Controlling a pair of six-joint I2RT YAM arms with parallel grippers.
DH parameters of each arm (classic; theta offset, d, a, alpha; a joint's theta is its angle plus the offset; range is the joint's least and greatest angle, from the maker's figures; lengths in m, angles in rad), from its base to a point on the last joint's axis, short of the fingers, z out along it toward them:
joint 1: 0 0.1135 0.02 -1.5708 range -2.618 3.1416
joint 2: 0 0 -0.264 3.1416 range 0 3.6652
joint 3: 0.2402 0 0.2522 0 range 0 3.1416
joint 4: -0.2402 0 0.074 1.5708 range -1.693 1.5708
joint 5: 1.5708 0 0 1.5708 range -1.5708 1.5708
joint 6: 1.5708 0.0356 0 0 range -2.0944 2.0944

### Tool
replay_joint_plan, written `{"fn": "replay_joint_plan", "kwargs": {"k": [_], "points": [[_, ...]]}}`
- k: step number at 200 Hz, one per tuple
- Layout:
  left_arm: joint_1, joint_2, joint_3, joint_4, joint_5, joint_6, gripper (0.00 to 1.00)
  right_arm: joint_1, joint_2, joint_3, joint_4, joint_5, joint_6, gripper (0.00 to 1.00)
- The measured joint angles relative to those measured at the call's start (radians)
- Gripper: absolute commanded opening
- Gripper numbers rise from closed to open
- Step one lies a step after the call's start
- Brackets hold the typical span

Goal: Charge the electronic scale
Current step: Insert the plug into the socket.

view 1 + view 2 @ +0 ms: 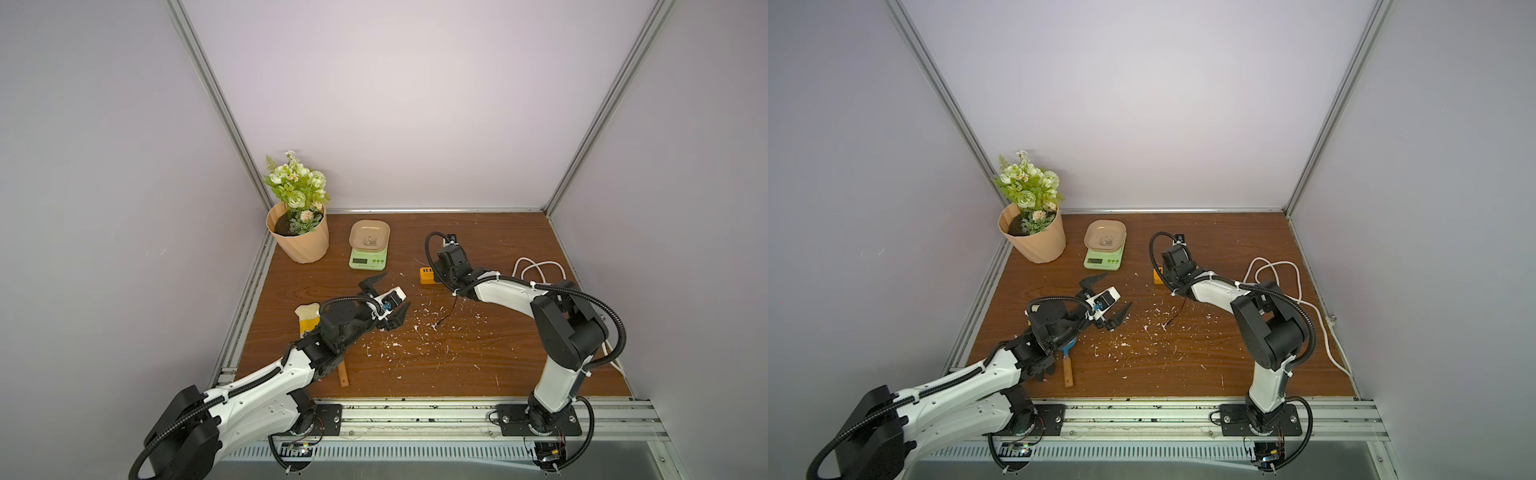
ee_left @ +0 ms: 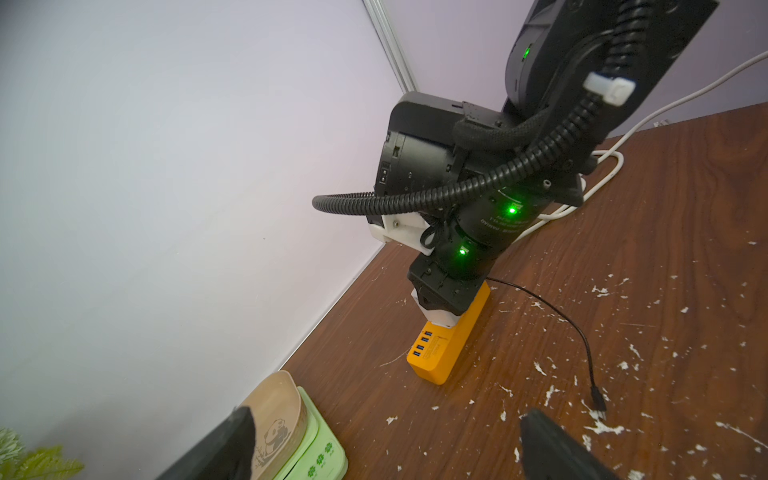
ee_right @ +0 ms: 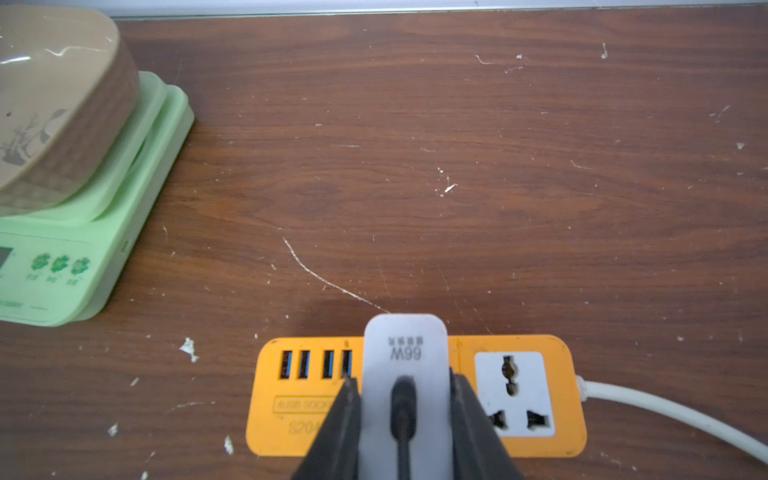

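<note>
REMOTE RIG: Over the scratched brown wood-grain desk (image 1: 478,365), flecked with white scraps, I have both arms out. The left gripper (image 1: 397,289) hovers empty, jaws spread wide, in front of the pale-green square electronic scale (image 1: 368,259). The scale sits toward the back of the desk near the peach ribbed flower pot (image 1: 299,241), its beige panda-print tray (image 1: 369,235) on top. The right gripper (image 3: 403,380) points down, jaws narrowed onto the white plastic charger adapter (image 3: 405,345). It holds the adapter over the orange plastic power strip (image 3: 299,428), between the USB ports and the free white socket.

As I judge it, the step is seating that adapter. I should press straight down, keep it square to the strip, and release only once it sits flush. The strip may skid, so the idle left gripper could brace it. The thin black cable (image 2: 577,328) trails from the adapter across the desk, its small plug (image 2: 598,401) loose among the scraps, well apart from the scale.

The adapter's prongs are hidden under its body, so I cannot tell how far in they are. The scale's charging port shows clearly in no view. A wooden-handled tool (image 1: 344,376) lies half under the left arm.
</note>
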Motion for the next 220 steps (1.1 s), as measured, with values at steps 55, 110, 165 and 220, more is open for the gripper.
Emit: {"fn": "replay_joint_plan", "kwargs": {"k": [55, 110, 165, 220], "points": [[0.000, 0.000, 0.000, -0.003, 0.000, 0.000, 1.00, -0.005, 0.010, 0.067, -0.093, -0.012, -0.003, 0.34], [0.000, 0.000, 0.000, -0.006, -0.013, 0.000, 1.00, -0.038, -0.006, 0.192, -0.305, -0.109, -0.044, 0.81], [0.000, 0.001, 0.000, -0.010, -0.021, 0.007, 1.00, -0.070, -0.391, -0.052, -0.322, -0.191, -0.082, 0.82], [0.000, 0.020, 0.000, -0.010, -0.018, 0.007, 0.99, -0.060, -0.633, -0.272, -0.323, -0.303, -0.259, 0.80]]}}
